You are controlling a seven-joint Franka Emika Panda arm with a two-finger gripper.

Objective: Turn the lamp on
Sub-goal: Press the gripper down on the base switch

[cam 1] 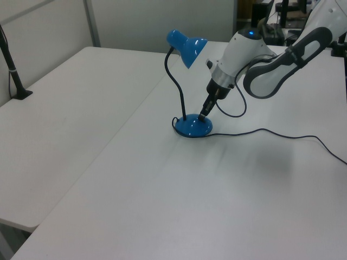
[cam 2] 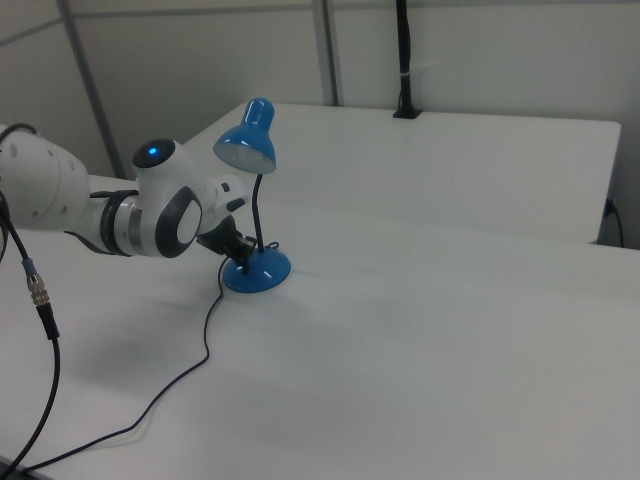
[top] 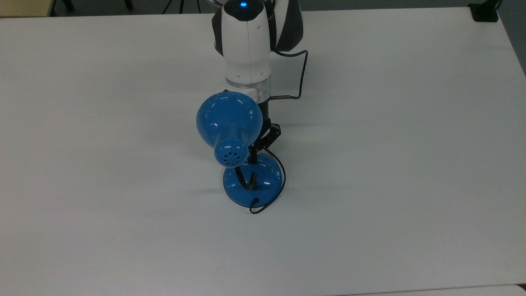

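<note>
Gripper [top: 255, 158] tip sits down on the far edge of the lamp [top: 230, 127] base, where I take the switch to be, though I can't make the switch out. Its jaws are shut; in the left view the gripper [cam 1: 203, 115] reads as one dark point touching the blue base. My arm [cam 1: 238, 54] slants down to it from the left view's right, passing just beside the shade. I see the lamp standing upright near the middle of the white table [top: 390, 164], gooseneck arching, shade tipped toward the arm. Its thin black cord [cam 1: 271, 132] loops round the base and trails off across the table.
</note>
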